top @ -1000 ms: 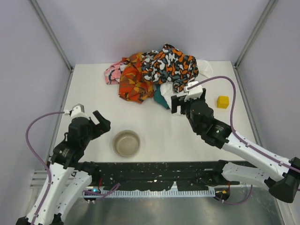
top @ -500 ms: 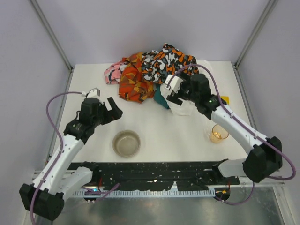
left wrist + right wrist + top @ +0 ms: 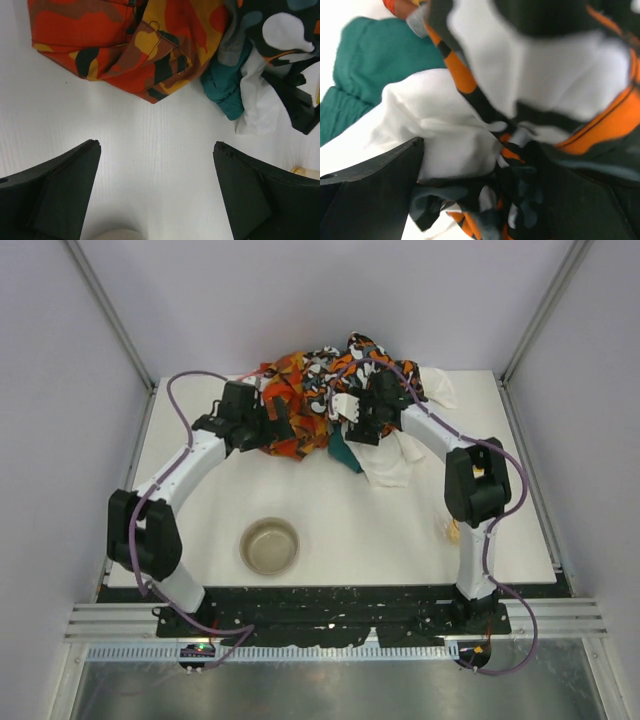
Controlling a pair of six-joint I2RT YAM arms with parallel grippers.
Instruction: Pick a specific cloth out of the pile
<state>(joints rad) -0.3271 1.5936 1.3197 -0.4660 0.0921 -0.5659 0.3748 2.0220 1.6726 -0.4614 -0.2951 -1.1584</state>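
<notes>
Left gripper is hovering beside the pile, jaws apart; right gripper is pressing into it, jaws apart.

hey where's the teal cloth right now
In the top view, the teal cloth pokes out at the near edge of the pile, between the orange-red patterned cloth and the white cloth.

A blurred close-up is filled by black, white and orange blotched fabric, with white cloth bunched beside teal cloth and a dark gripper finger seen lower left.
</notes>
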